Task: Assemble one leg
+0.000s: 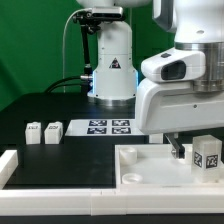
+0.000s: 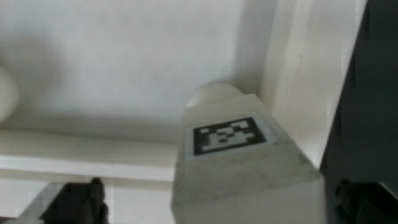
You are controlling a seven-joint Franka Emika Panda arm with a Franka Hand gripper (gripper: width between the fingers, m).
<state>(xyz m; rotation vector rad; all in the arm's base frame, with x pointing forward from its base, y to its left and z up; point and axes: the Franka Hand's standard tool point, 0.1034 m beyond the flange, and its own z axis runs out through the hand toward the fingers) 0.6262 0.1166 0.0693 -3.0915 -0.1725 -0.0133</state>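
One leg (image 1: 207, 155), a stubby white block with a black-and-white tag, stands upright on the large white panel (image 1: 150, 168) at the exterior view's right. My gripper (image 1: 196, 150) hangs low over it. In the wrist view the leg (image 2: 240, 150) sits between my two dark fingers (image 2: 71, 203). One finger is close beside it and the other stands a clear gap away. The gripper (image 2: 217, 208) is open around the leg. Two more legs (image 1: 33, 131) (image 1: 53, 130) stand on the black table at the exterior view's left.
The marker board (image 1: 108, 127) lies mid-table in front of the robot base (image 1: 112, 70). A white rail (image 1: 10, 165) lies at the front left. The panel (image 2: 107, 60) has raised rims and a round hole (image 2: 6, 97) near the leg.
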